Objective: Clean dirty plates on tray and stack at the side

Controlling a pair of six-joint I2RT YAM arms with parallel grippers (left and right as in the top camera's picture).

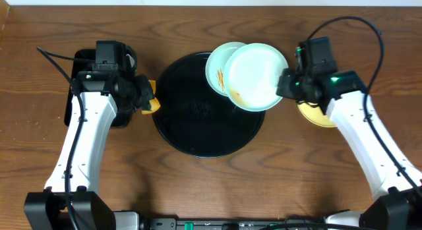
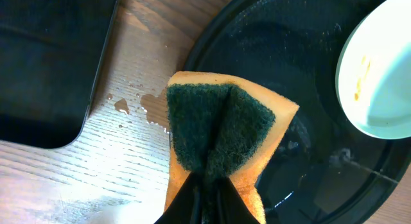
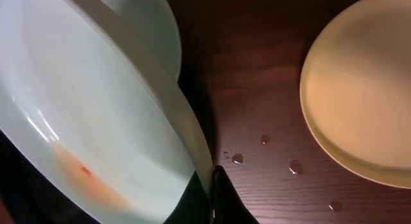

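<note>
The right gripper (image 3: 212, 189) was clamped on the rim of a pale mint round plate (image 1: 257, 75), holding it tilted above the far right edge of the large round glossy black tray (image 1: 198, 124). Orange-brown sauce smeared the plate's lower part. A second mint plate (image 1: 217, 66), streaked orange, lay partly beneath it at the tray's far rim.

The left gripper (image 2: 209, 185) was pinched shut on a folded yellow sponge with a dark green scouring face (image 2: 225, 131), at the tray's left edge.

Only the left wrist view showed the smaller rectangular black tray (image 2: 45, 63) clearly, with water drops (image 2: 122, 105) on the brown wooden counter (image 1: 198, 190) beside it. The right wrist view showed the pale yellow round plate (image 3: 359, 89) in part on the counter, apart from the tray; overhead, the right arm covered most of it.
</note>
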